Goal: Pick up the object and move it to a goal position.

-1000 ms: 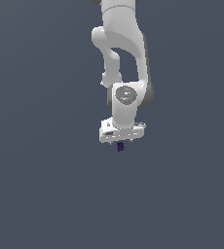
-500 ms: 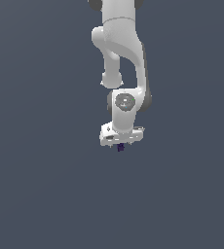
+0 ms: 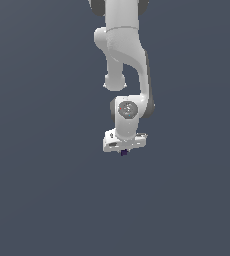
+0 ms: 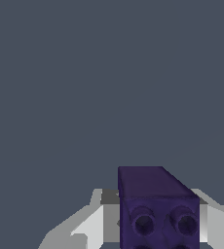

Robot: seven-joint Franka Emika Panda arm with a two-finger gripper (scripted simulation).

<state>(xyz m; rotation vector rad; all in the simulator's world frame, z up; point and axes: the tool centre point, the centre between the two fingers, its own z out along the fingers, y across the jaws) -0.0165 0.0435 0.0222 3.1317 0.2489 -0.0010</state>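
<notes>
Wrist view: block point(image 4: 158, 209), dark purple, two round sockets on one face, sits between the claw point(image 3: 124, 150) fingers, clamped. Likely light, rigid; flat sides suit the grip.

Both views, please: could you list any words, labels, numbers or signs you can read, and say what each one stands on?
None can be read. The round cap on the arm's wrist joint bears a small mark, too blurred to read. The purple block in the gripper shows only round holes, no lettering.
</notes>
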